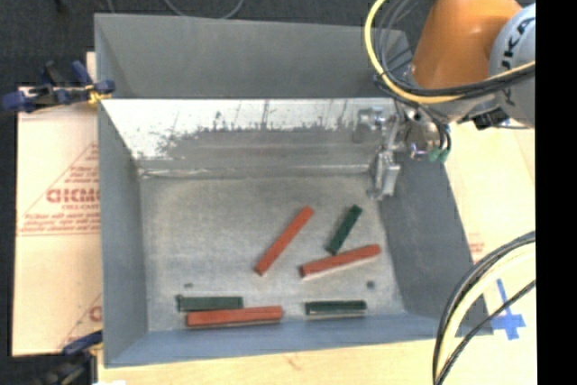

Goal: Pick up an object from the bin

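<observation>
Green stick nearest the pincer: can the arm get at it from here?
Probably yes. The pincer hangs by the back right corner of the bin, close to the green stick, with nothing lying on it. An orange stick near its lower end could crowd a grasp.

Tool (386,183), upper part seemingly behind orange cover (460,32).

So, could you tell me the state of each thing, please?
Gripper: back right, apart from every stick.
Middle red stick: flat, diagonal.
Short green stick: flat, slanted.
Right red stick: flat, slanted.
Front-left green stick: flat.
Front red stick: flat, beside it.
Front-right green stick: flat, alone.
</observation>
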Robot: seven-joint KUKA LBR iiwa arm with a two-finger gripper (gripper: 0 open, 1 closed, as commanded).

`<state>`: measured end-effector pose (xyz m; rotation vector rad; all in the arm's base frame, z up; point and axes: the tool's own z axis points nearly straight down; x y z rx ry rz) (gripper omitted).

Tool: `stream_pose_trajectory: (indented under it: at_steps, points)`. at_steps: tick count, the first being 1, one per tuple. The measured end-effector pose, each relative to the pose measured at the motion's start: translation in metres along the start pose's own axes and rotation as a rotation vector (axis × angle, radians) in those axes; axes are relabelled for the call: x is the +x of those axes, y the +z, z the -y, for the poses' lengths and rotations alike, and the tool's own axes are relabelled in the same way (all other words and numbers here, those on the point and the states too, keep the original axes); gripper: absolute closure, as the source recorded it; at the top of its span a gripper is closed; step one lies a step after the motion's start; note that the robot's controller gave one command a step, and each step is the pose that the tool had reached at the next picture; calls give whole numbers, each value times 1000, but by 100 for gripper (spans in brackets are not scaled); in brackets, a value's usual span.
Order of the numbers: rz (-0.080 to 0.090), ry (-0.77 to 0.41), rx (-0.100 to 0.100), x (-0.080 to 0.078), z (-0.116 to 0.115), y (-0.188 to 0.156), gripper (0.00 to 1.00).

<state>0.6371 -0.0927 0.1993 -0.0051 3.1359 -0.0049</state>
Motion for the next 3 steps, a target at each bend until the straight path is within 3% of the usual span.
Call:
stream_pose_trajectory:
  at_steps: [1, 2, 3]
  points:
    - [-5, -107, -1, 36, 8, 131, 0]
    - [3, -108, 0, 33, 8, 127, 100]
    - [6, -115, 1, 79, 10, -28, 100]
